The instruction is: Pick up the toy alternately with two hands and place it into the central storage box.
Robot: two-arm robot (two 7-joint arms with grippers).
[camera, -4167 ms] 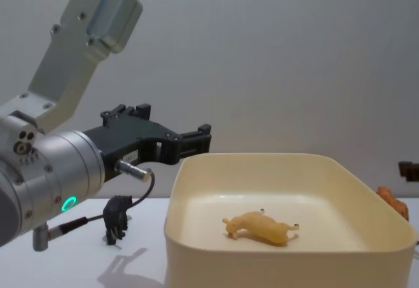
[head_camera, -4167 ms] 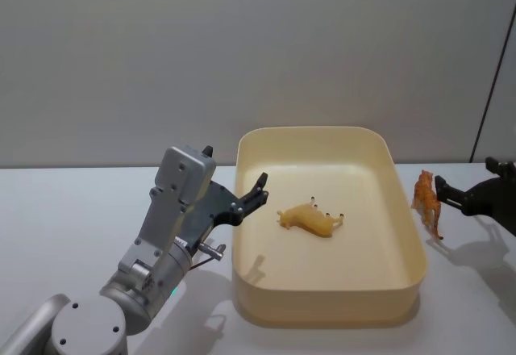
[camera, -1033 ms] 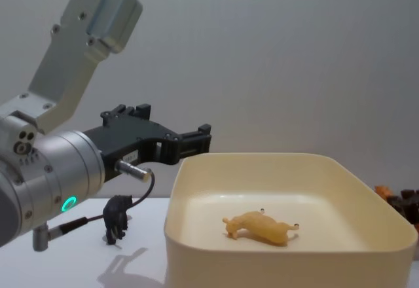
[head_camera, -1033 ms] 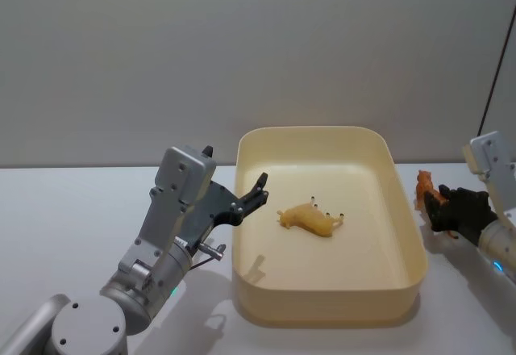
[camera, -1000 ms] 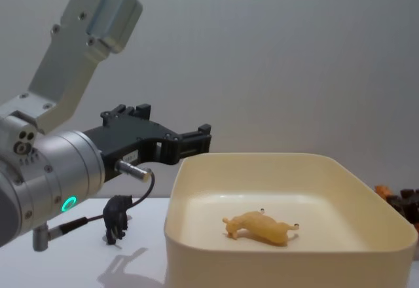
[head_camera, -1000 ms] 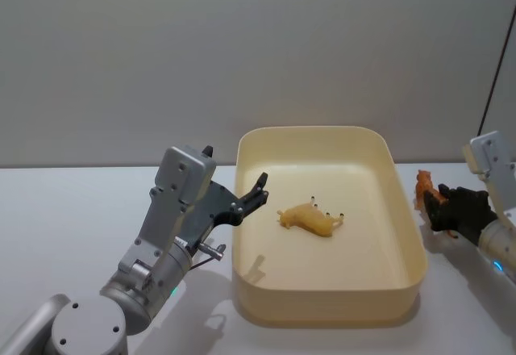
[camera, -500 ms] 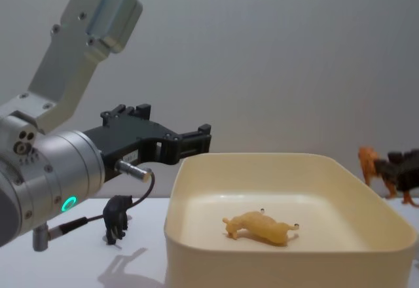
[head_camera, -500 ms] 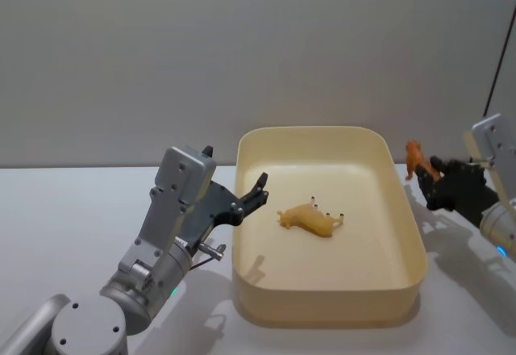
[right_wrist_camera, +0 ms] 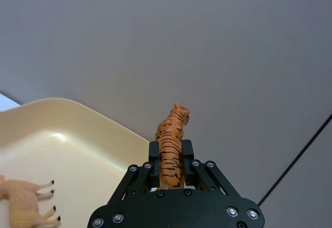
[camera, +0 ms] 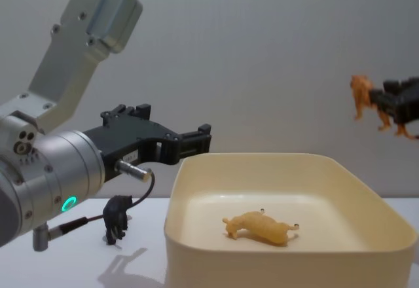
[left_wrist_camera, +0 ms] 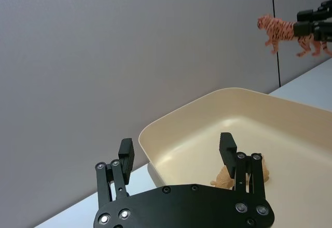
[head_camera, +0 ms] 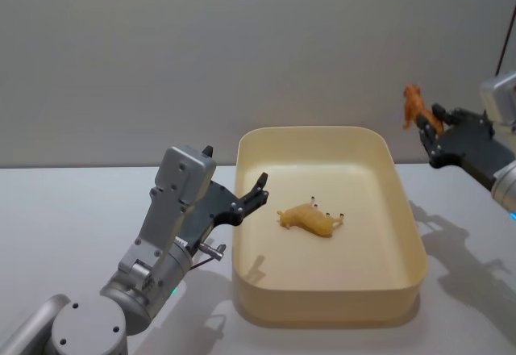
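Since half a second ago my right pincer point(head_camera: 425, 126) has risen from beside the storage box point(head_camera: 322, 313), carrying the tiger toy point(head_camera: 414, 105) up with it; my left arm has not shifted.

From the head view, I am holding the right arm raised at the right edge, forearm reaching inward, the tiger lifted high off the table point(head_camera: 64, 210) near the box's far right corner. I cannot tell whether it is over the rim. My left pincer point(head_camera: 256, 192) is hovering at the box's left wall, wrist bent, fingers pointing toward the inside. A pale yellow animal toy point(head_camera: 311, 219) is lying on its side on the box floor.

From the left wrist, my left fingers are standing wide apart with nothing between them, the box beyond them.

From the right wrist, my right fingers are pressing both flanks of the tiger, which is standing upright with its head pointing away.

From the chest, the left forearm is angling down from its elbow, green ring glowing, and a dark elephant toy point(camera: 118, 217) is standing on the table left of the box.
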